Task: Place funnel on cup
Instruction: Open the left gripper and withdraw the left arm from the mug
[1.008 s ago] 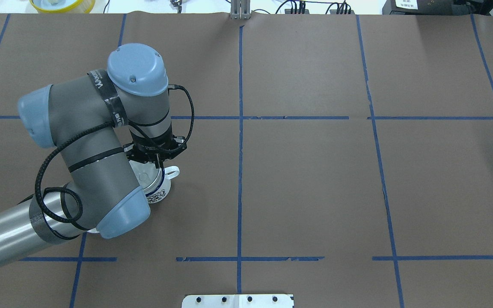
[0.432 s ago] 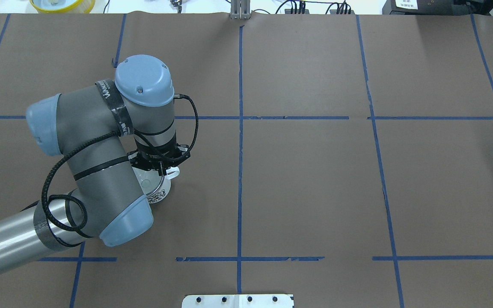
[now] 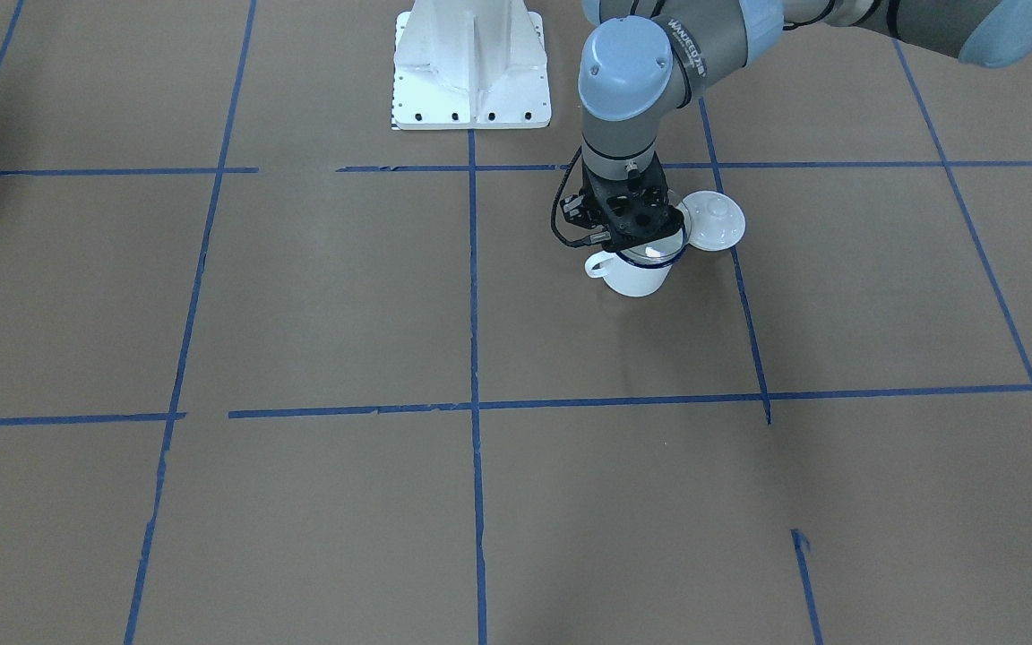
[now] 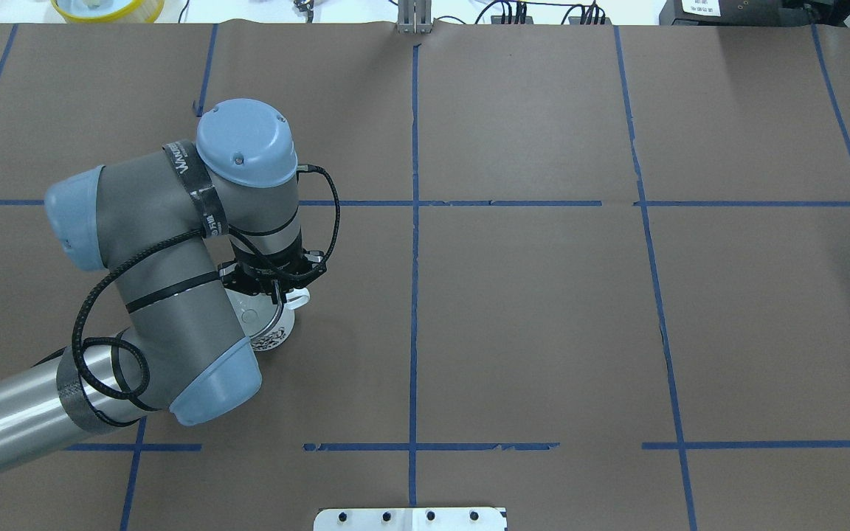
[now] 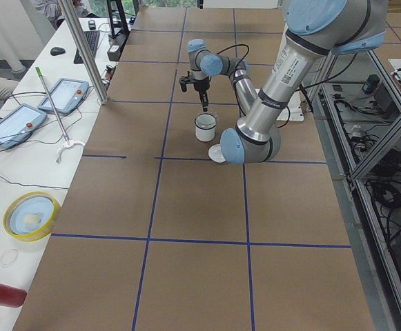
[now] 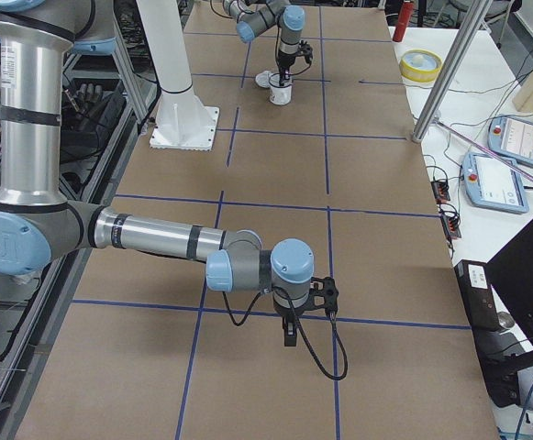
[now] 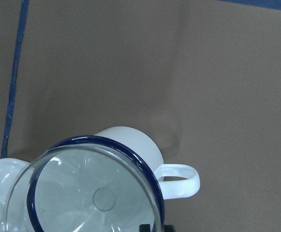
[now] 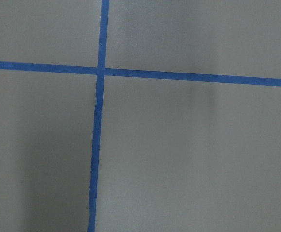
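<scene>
Placing step, nearly done I think: funnel (image 7: 94, 193) sits in the mouth of the cup (image 7: 133, 145), which stands just beside a lid (image 3: 715, 220). L hand (image 4: 275, 293) points straight down, fingers close together at funnel's rim, looks clamped. Next: let go, lift straight up w/o tipping it. R hand (image 6: 289, 337) far off; can't tell its state.

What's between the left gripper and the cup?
The clear funnel, sitting over the cup mouth just below the left gripper; the left wrist view shows it best.
</scene>
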Robot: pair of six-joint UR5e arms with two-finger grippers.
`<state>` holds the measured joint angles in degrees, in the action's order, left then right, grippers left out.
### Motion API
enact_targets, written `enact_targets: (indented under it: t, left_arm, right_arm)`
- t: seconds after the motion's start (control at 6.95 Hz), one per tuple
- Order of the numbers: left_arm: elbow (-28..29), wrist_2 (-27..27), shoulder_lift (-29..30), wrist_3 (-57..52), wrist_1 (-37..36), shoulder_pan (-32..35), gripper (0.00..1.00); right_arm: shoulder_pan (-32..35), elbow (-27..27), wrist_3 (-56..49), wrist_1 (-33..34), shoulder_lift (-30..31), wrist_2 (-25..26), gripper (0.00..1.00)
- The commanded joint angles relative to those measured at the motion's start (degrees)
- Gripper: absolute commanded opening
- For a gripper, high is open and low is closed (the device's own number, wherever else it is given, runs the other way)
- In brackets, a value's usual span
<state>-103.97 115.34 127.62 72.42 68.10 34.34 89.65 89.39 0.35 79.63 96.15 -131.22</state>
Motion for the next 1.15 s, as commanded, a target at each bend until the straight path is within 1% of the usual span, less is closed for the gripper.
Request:
enact_targets:
  t: [0.0,0.14,0.29,0.43,0.58,0.72,0.86,1.01]
  left_arm:
    - [-1.66,-1.68,-0.18,-0.09,0.28,1.68,1.00]
    - [-4.90,-1.79,-1.31,-4.00,0.37,4.74,1.00]
    - [-10.24,-1.35,-5.24,-14.92,0.72,9.64,1.00]
    - [-13.51,-0.65,-11.45,-26.51,4.11,16.21,1.00]
    - [-13.28,4.66,-17.87,-37.68,9.45,22.46,1.00]
    - [-12.84,8.54,-24.89,-51.98,13.34,30.87,1.00]
    - [-11.62,10.58,-31.58,-66.21,14.33,39.05,1.00]
    - [-7.00,10.86,-34.78,-78.80,14.43,48.18,1.00]
  right_arm:
    - [0.00,0.00,0.00,0.00,0.00,0.00,1.00]
    - [0.00,0.00,0.00,0.00,0.00,0.00,1.00]
    - [0.00,0.00,0.00,0.00,0.00,0.00,1.00]
    - [0.00,0.00,0.00,0.00,0.00,0.00,1.00]
    - [0.00,0.00,0.00,0.00,0.00,0.00,1.00]
    - [0.00,0.00,0.00,0.00,0.00,0.00,1.00]
    - [0.00,0.00,0.00,0.00,0.00,0.00,1.00]
    - [0.00,0.00,0.00,0.00,0.00,0.00,1.00]
